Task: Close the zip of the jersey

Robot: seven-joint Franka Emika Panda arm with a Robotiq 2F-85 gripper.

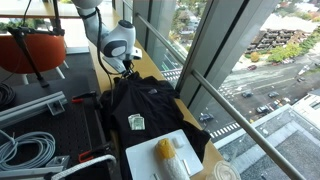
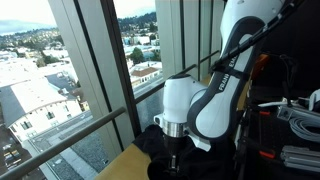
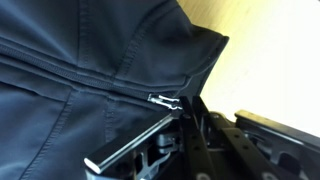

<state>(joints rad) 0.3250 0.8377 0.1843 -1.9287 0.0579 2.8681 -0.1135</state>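
One soft black jersey [image 1: 150, 105] is the only thing to work on. It lies loosely rumpled on the wooden surface [image 1: 148, 62], between the coiled cables [image 1: 25, 150] on the left and the window glass on the right. Its pale logo patch [image 1: 137, 121] faces up, and a white tray [image 1: 140, 165] appears to rest on its near edge.

In the wrist view the zip [image 3: 70, 78] runs as a thin dark seam from the left edge toward the middle, ending at a small metal pull [image 3: 165, 100]. At that pull sit the fingers [image 3: 130, 145], closed on it.

The cloth looks light, limp and a little slick, so it will likely bunch and slide along rather than resist a tug. The pull tab is the only stiff part and the sensible place to pinch, flat across its sides. It is small, so the grip could slip. The tray's weight may help pin the hem, though that is a guess.
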